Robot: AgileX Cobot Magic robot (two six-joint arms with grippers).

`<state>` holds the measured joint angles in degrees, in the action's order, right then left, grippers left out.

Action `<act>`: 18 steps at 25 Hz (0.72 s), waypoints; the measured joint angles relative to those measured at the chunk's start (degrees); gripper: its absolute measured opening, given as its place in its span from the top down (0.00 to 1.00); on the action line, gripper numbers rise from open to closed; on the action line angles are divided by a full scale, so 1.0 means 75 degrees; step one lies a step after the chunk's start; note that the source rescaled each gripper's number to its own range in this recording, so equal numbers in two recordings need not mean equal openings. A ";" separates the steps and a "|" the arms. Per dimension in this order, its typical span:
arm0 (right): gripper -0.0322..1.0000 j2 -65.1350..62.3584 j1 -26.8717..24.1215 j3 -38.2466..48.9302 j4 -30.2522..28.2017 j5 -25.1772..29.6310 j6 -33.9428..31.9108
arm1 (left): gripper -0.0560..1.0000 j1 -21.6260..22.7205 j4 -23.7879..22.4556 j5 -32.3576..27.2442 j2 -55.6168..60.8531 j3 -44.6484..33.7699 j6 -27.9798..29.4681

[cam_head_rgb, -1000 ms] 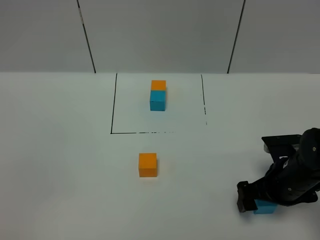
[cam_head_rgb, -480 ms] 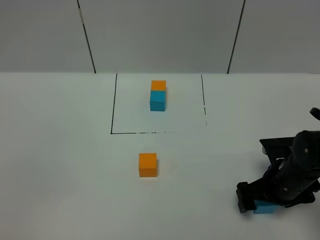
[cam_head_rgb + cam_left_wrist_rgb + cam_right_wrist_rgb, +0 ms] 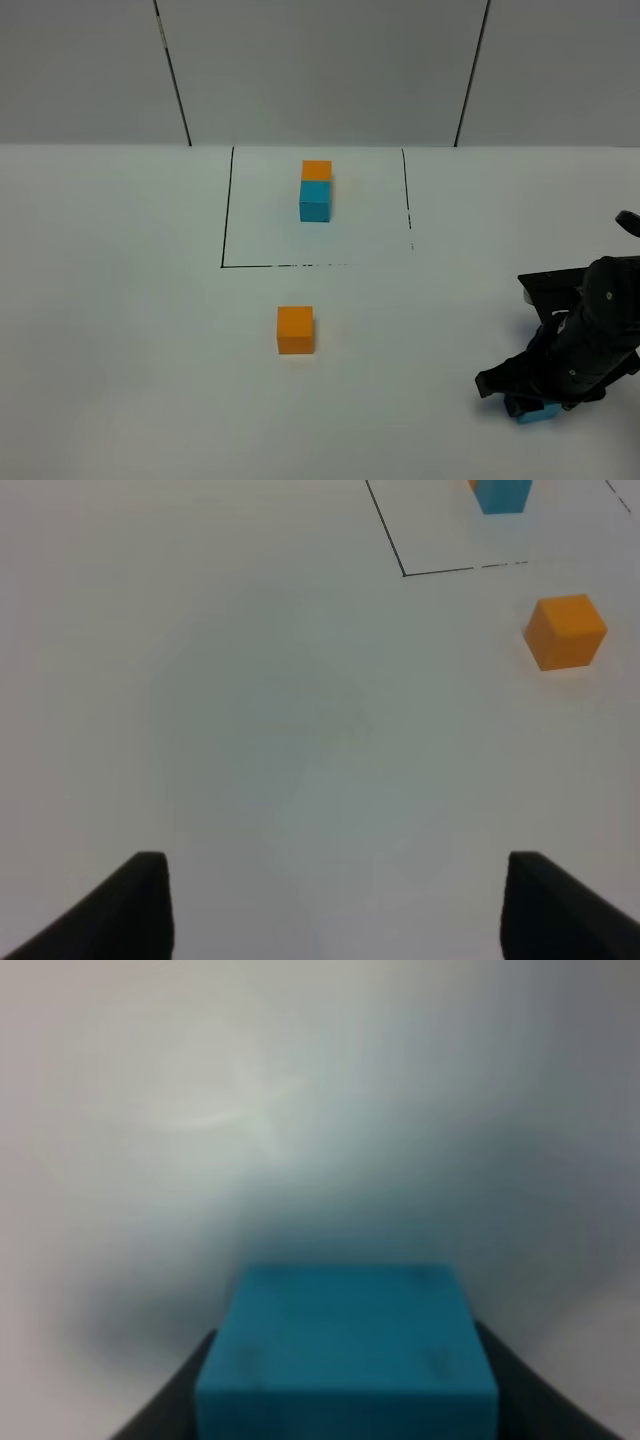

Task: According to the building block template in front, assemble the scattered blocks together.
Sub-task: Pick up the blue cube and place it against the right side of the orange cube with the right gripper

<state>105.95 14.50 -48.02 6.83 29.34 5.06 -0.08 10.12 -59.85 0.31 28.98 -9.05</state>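
**A:** What does the high camera show?

**B:** A plain white table (image 3: pixel 120 340). Toward the back, a thin black outline (image 3: pixel 227 210) frames the template (image 3: pixel 315 188), an orange cube on the far side touching a cyan cube on the near side.

**A:** And the loose pieces?

**B:** The loose orange cube (image 3: pixel 295 329) sits alone on the table, just outside the near edge of the outline and roughly in line with the template. The loose cyan cube (image 3: pixel 536 411) is well apart from it, at the near right of the table, under the black right arm (image 3: pixel 590 320).

**A:** What is the right gripper doing?

**B:** The right gripper (image 3: pixel 522 398) is low over the table, closed against two opposite sides of the loose cyan cube. Its wrist camera shows the cube filling the space between the jaws, with dark fingers (image 3: pixel 170 1415) pressed to either side. Whether the cube rests on the table or is just off it cannot be told.

**A:** And the left gripper?

**B:** The left gripper (image 3: pixel 340 910) appears only in its own wrist camera. Its two black fingertips are spread wide with nothing between them, above bare table. The loose orange cube lies well ahead of it
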 joint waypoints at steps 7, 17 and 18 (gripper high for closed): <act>0.83 0.0328 0.0622 -0.2122 -0.0977 0.2284 0.1824 | 0.49 0.0000 0.0000 0.0000 0.0000 0.0000 0.0000; 0.83 0.1444 0.2370 -0.4645 -0.2919 0.4135 0.5045 | 0.49 0.0000 0.0000 0.0000 0.0000 0.0000 0.0000; 0.83 0.1621 0.2538 -0.4789 -0.2962 0.4135 0.5192 | 0.49 0.0000 0.0000 0.0000 0.0000 0.0000 0.0000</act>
<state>118.11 33.54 -83.94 -15.38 60.35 44.00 -0.08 10.12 -59.85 0.31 28.98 -9.05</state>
